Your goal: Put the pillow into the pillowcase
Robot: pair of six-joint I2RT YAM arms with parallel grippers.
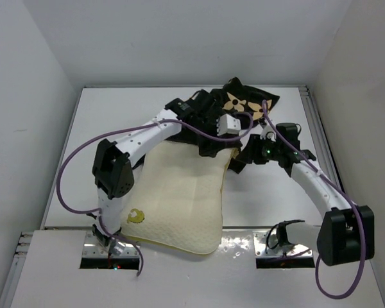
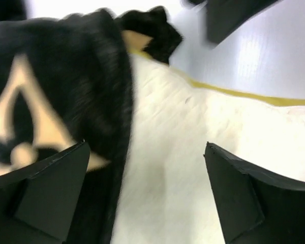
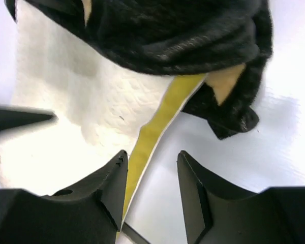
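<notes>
The cream pillow [image 1: 179, 199] lies in the middle of the table, its gold emblem [image 1: 136, 215] near the front left corner. Its far end is under the black pillowcase [image 1: 240, 106] with tan flowers, bunched at the back. My left gripper [image 1: 213, 144] is open above the pillow's far end; in the left wrist view [image 2: 147, 146] it hangs over the cream surface [image 2: 193, 142], with the pillowcase edge [image 2: 91, 76] by the left finger. My right gripper [image 1: 247, 155] is open and empty at the pillow's right far corner [image 3: 151, 154], beside the yellow side band [image 3: 160, 119].
White table [image 1: 115, 122] with walls on three sides. A raised rail [image 1: 317, 135] runs along the right edge. Both arm bases [image 1: 109, 247] sit at the near edge, and purple cables loop beside each arm.
</notes>
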